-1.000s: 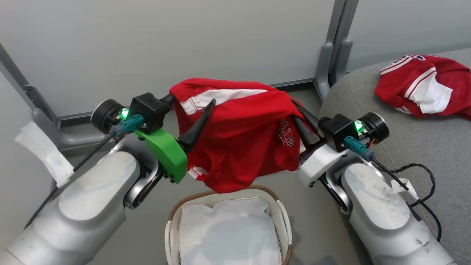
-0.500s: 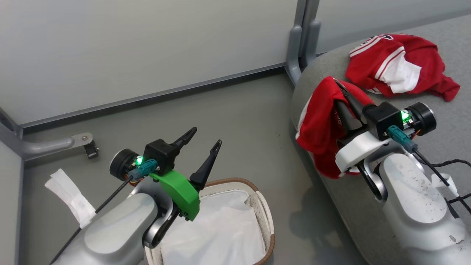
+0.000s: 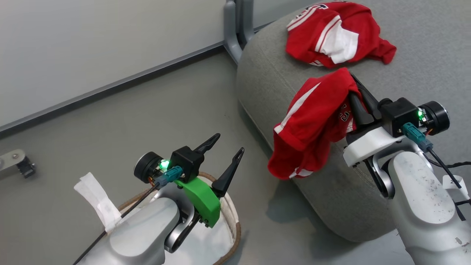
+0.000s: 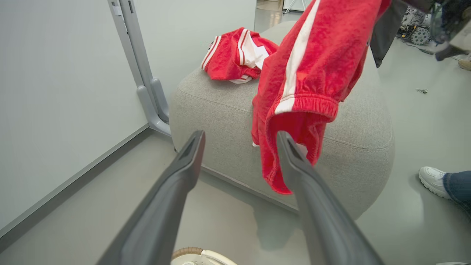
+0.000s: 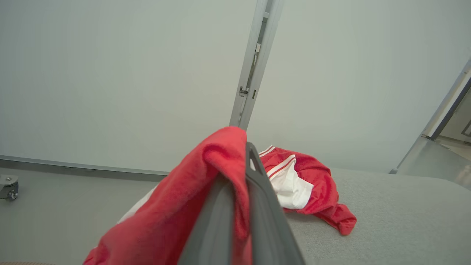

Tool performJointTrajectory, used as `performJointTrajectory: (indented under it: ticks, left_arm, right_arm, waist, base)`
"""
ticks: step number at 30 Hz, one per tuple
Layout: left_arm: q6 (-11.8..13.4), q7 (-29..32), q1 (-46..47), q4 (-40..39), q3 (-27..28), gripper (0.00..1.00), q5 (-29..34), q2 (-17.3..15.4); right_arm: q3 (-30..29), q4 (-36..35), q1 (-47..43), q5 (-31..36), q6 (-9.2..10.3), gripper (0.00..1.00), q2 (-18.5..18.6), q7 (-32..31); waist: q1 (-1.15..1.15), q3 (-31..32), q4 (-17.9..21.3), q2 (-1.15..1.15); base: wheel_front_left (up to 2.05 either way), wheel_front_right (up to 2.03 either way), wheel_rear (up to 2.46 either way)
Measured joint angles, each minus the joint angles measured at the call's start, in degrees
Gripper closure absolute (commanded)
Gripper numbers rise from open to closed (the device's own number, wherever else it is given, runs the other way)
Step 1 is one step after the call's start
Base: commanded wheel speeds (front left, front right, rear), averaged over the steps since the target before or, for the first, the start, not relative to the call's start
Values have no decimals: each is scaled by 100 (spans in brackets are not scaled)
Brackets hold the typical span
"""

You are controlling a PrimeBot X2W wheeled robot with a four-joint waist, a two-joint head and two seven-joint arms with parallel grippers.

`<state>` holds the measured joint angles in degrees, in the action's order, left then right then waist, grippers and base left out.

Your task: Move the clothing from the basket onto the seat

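1. Red jersey (image 3: pixel 331 33) lies on top of the seat (image 3: pixel 423 55): done.
2. Right gripper (image 3: pixel 356 92) is clamped on red shorts (image 3: pixel 312 121), which hang over the seat's edge and are not yet dropped.
3. Left gripper (image 3: pixel 229 143) is spread and empty, beside the seat, over the basket (image 3: pixel 235 228).

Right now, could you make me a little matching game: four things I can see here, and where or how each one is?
Things:
1. red shorts
2. red jersey
3. basket
4. left gripper

States:
A. open, holding nothing
B. lying on the seat
C. standing on the floor
D. clamped in the right gripper

Pairs: 1-D, 2-B, 3-C, 4-A.
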<state>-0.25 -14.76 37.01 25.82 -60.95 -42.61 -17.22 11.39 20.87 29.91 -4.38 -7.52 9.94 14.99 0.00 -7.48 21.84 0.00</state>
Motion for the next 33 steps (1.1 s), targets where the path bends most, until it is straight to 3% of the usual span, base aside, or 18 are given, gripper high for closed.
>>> performJointTrajectory:
  ticks: [7,16,25,33]
  left_arm:
    - [-63,-2,58,141,-36,0,89,79]
    - [-104,-12,228,224,-18,0,149,137]
    - [-102,-20,425,232,14,0,299,155]
    - [-48,-22,645,166,49,0,459,158]
  right_arm:
    - [-112,-22,5,2,0,100,-60,1]
    - [-94,282,417,-49,0,100,9,0]
    - [127,1034,2174,-608,-1,100,673,-112]
    - [31,1358,3908,-1082,-1,100,1861,-706]
  waist:
    - [0,-331,352,0]
    - [0,-728,343,0]
    - [0,-1167,-114,0]
    - [0,-1607,-619,0]
  base:
    - [0,0,0]
    - [0,0,0]
    - [0,0,0]
    - [0,0,0]
